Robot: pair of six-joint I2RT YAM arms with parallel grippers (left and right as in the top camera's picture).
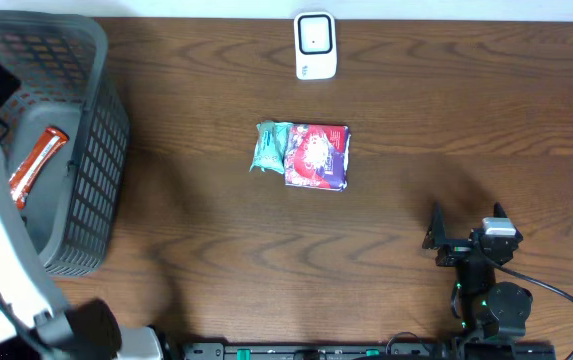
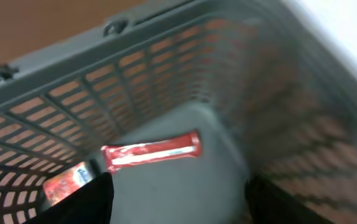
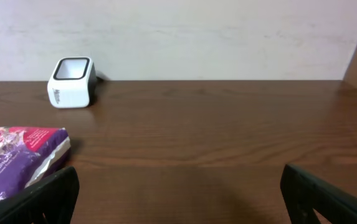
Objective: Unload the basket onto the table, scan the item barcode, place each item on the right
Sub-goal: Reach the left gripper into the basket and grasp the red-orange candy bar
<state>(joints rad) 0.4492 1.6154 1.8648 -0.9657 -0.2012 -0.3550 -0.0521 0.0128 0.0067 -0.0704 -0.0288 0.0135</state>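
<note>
Left claw [image 2: 179, 186] released over basket [image 2: 166, 68]
Red snack bar [image 2: 151, 151] lies loose on the basket floor beyond its spread fingers; purple pouch [image 1: 316, 157] and scanner [image 1: 315, 45] sit well right of the basket; right claw [image 1: 464, 222] gapes empty.

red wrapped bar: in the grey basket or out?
In. The red wrapped bar lies flat on the floor of the grey plastic mesh basket.

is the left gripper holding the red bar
No, the red bar lies on the floor of the basket, clear of the left gripper, whose jaws stand apart with nothing between.
</note>
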